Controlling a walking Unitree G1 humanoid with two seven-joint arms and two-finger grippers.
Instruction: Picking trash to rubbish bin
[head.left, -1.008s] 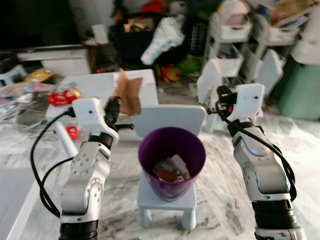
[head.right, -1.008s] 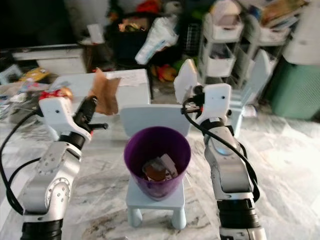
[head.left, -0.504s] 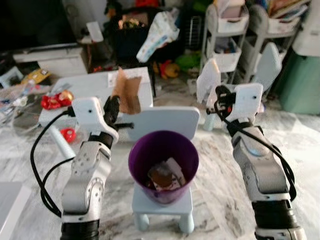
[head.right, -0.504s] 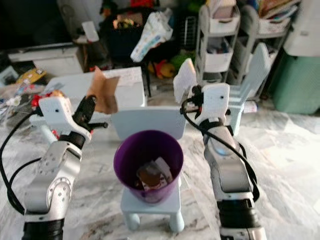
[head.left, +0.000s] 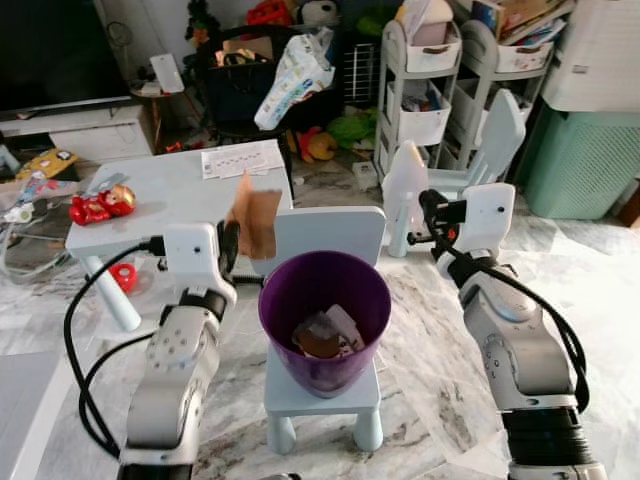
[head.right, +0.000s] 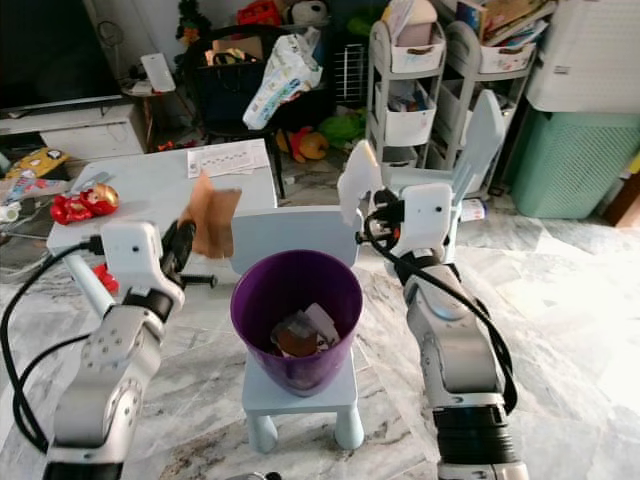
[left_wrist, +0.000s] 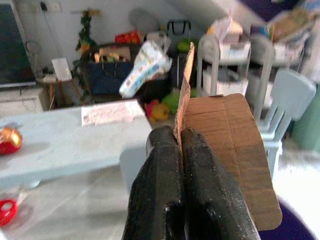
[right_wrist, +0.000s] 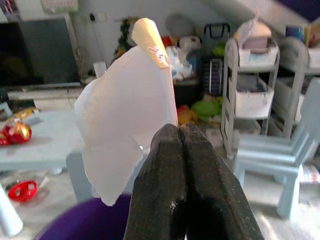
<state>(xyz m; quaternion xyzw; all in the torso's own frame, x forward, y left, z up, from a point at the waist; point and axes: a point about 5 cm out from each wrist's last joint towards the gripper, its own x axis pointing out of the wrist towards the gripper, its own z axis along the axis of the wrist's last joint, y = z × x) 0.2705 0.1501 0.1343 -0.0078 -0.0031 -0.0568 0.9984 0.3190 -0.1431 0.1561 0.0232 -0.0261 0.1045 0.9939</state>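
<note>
A purple bin (head.left: 322, 284) stands on a small pale blue chair (head.left: 322, 390), with a few scraps of trash (head.left: 325, 333) in its bottom. My left gripper (head.left: 231, 241) is shut on a brown cardboard piece (head.left: 255, 219), held up just left of the bin's rim. In the left wrist view the cardboard piece (left_wrist: 235, 150) sticks out between the black fingers (left_wrist: 160, 175). My right gripper (head.left: 427, 208) is shut on a white paper scrap (head.left: 402, 186), raised to the right of the bin and behind it. The right wrist view has the white paper scrap (right_wrist: 127, 115) above the fingers (right_wrist: 165, 165).
A low white table (head.left: 170, 190) with a sheet of paper (head.left: 240, 160) and red toys (head.left: 98, 203) stands to the left. Behind are a dark basket of clutter (head.left: 250, 70), white shelf carts (head.left: 420, 80), a pale chair (head.left: 490, 140) and a green hamper (head.left: 585, 150). The floor is marble.
The camera has turned a little to the right. Both grippers keep their pieces raised beside the bin.
</note>
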